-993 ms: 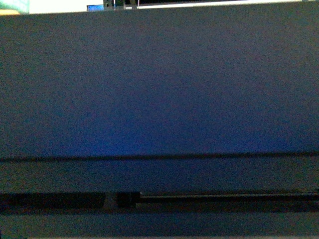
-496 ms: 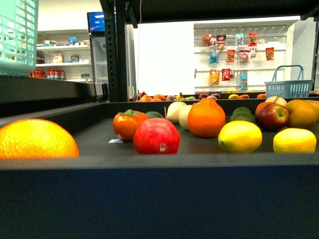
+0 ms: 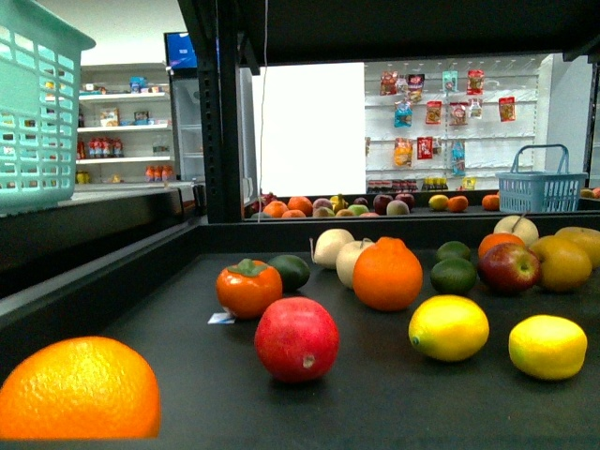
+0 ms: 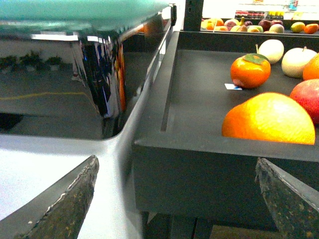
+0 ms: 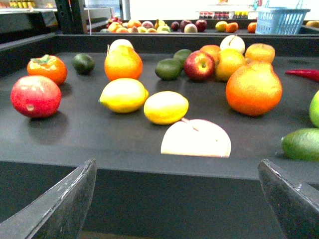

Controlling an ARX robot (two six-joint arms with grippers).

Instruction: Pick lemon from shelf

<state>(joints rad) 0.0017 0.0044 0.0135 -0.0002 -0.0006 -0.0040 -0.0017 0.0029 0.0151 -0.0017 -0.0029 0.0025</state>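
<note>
Two yellow oval lemons lie on the black shelf tray, one lemon right of centre and a second lemon further right. In the right wrist view the same lemons lie side by side, well beyond the tray's front rim. My right gripper is open in front of and below that rim, with nothing between its fingers. My left gripper is open too, below the tray's left front corner. Neither gripper shows in the front view.
A big orange sits at the front left, with a red fruit, a persimmon and a knobbed orange behind it. A pale fruit lies just inside the rim before the lemons. A teal basket stands on the left.
The front view has risen. About two seconds ago it faced almost only the dark front panel, then the tray's rim. Now it looks over the rim onto the fruit.
</note>
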